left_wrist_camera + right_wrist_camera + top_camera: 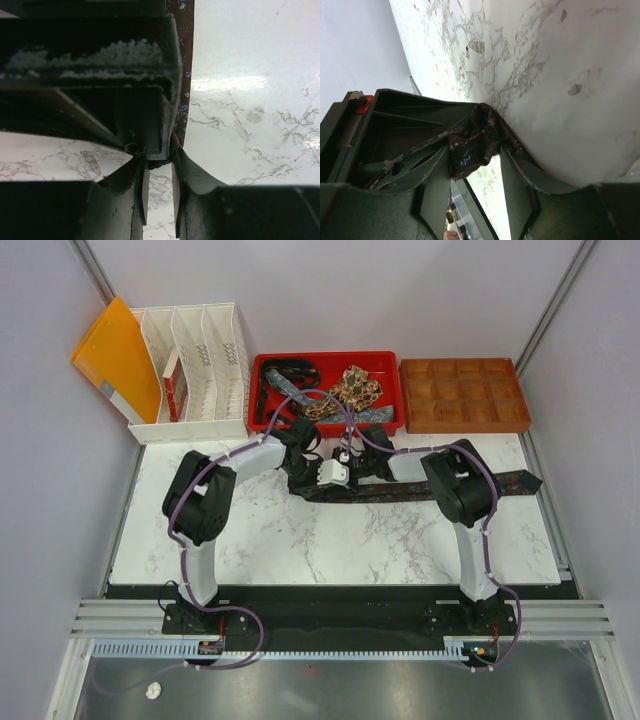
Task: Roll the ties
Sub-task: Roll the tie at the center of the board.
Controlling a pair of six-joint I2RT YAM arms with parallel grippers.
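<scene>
A dark brown patterned tie [440, 487] lies flat across the marble table [300, 540], its pointed end at the right. Both grippers meet at its left end. My left gripper [325, 476] is nearly shut with dark fabric pinched at its tips [160, 159]; the tie's strip [184, 75] runs away beside it. My right gripper [362, 470] is partly open around a bunched lump of the tie [475, 140], seen between its fingers [517, 170]. The other gripper's dark body fills much of each wrist view.
A red tray [330, 356] at the back holds more ties, among them a tan speckled one [355, 388]. A brown compartment tray [465, 395] stands to its right. A white file rack [200, 370] and an orange folder [115, 355] stand at back left.
</scene>
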